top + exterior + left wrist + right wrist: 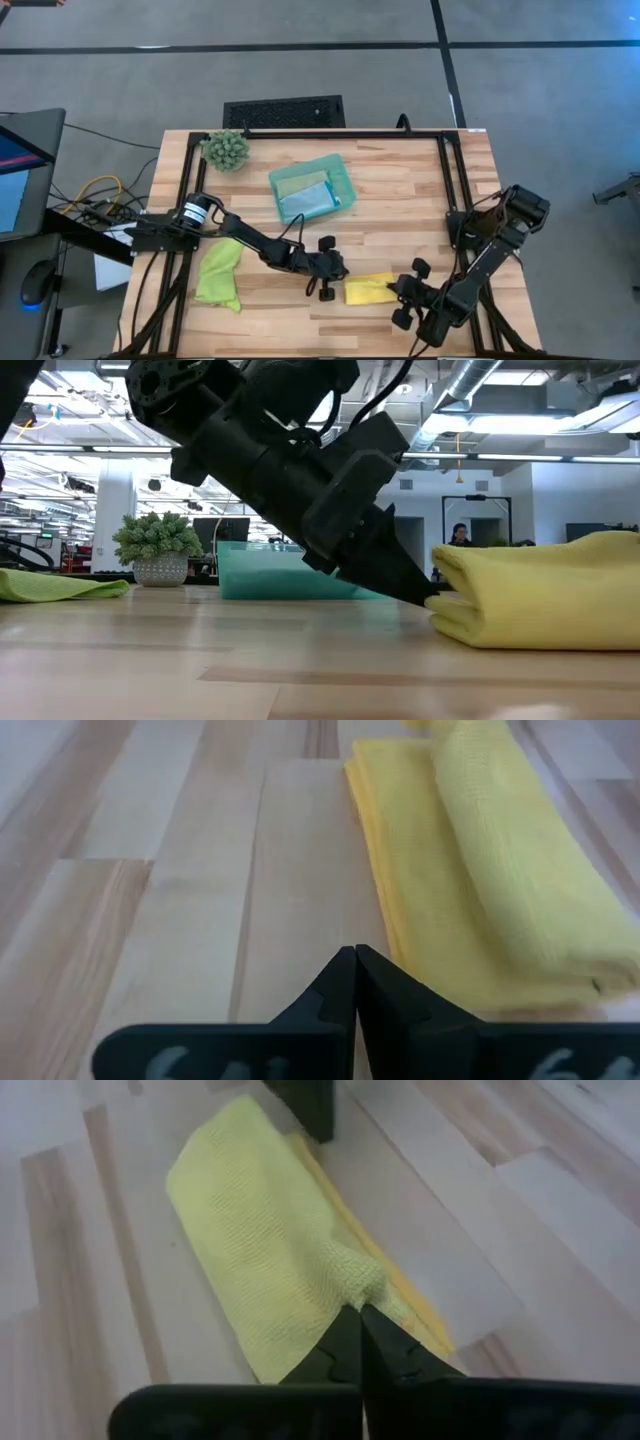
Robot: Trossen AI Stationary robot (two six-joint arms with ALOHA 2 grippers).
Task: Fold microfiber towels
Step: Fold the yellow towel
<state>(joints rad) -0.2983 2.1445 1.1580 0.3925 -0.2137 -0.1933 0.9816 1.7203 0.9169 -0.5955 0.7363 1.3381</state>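
Note:
A yellow towel [368,291] lies folded over in layers near the table's front edge, also seen in the low view [550,595]. My left gripper [342,278] is shut, its tips [355,955] low over the wood right at the towel's left edge [385,935]. My right gripper [398,290] is shut on the towel's right end. A lime green towel [220,272] lies crumpled at the front left. A pale green towel [298,181] and a light blue one [308,203] lie in the teal tray [341,176]. My left gripper's shut tips [425,597] stand at the yellow towel's left fold; I cannot tell whether they touch it. My right gripper pinches a small pucker of the towel's top layer [352,1283] between its two fingertips, at the right end. The fingers slant down from the table's right side. The towel lies on the table, slack.
A spiky green plant ball [226,150] stands at the far left corner, in a pot in the low view [160,550]. The teal tray sits at the table's middle back. Bare wood lies between the tray and the yellow towel. A black frame rail [340,133] runs along the far edge.

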